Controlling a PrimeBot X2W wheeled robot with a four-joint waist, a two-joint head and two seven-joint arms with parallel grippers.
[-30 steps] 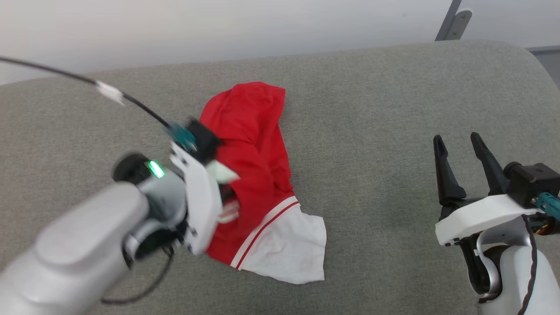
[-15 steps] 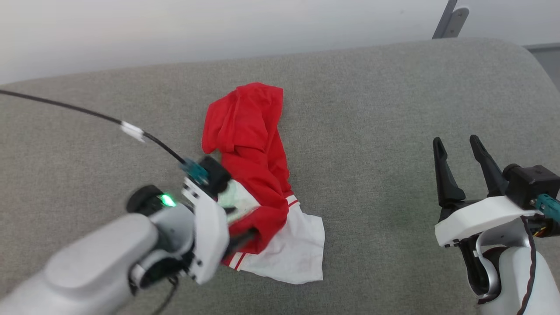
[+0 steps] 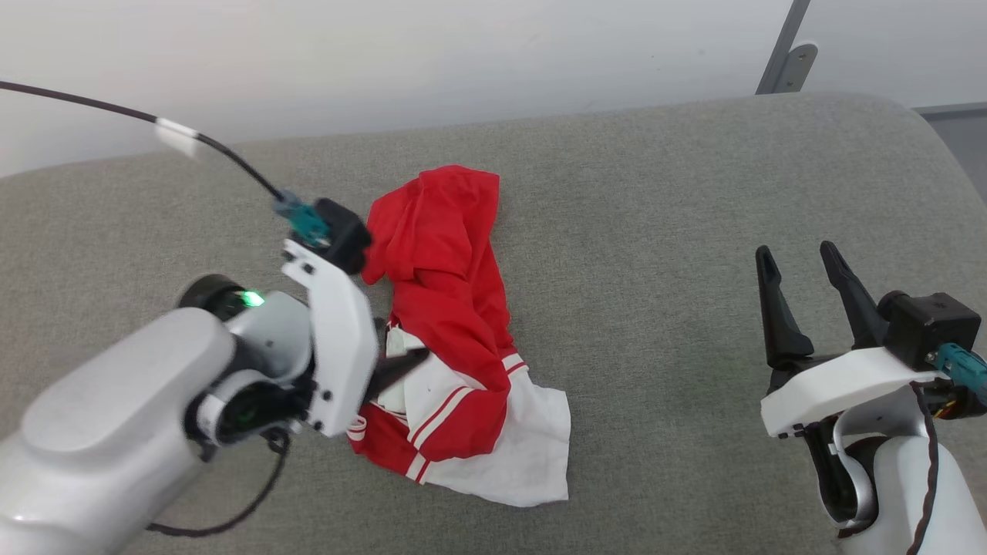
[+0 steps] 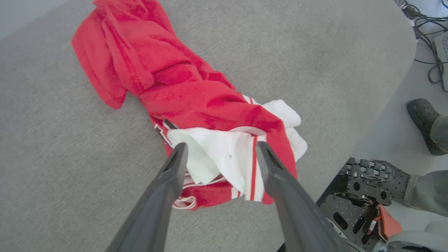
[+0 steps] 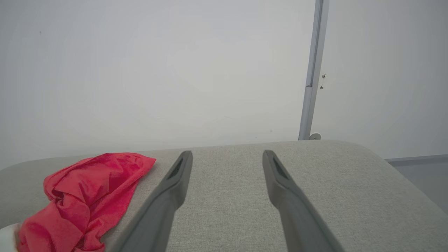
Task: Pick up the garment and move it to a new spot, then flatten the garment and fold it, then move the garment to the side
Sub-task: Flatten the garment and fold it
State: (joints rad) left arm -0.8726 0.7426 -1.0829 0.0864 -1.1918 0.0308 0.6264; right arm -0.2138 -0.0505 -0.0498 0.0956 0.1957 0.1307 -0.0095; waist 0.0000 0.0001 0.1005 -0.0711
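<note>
The garment (image 3: 443, 270) lies crumpled in the middle of the grey cushion, its red body stretching away from me and a white sleeve end (image 3: 532, 455) with red-and-white stripe bands at the near side. My left gripper (image 3: 412, 358) reaches in from the left at the garment's near end. In the left wrist view the left gripper (image 4: 221, 147) is open, its fingers either side of a white fold of the garment (image 4: 217, 154). My right gripper (image 3: 796, 254) stands open and empty far to the right, well apart from the garment (image 5: 87, 189).
The grey cushion (image 3: 663, 231) has rounded edges, with a white wall behind and a metal post (image 3: 779, 46) at the back right. A black cable (image 3: 224, 154) arcs up from my left wrist. A person's shoe (image 4: 421, 122) and floor cables (image 4: 425, 21) lie beyond the cushion's edge.
My left gripper opened at the garment's near end and moved up a little. The near end is bunched up, with a white striped fold on top. The right arm stayed put.
</note>
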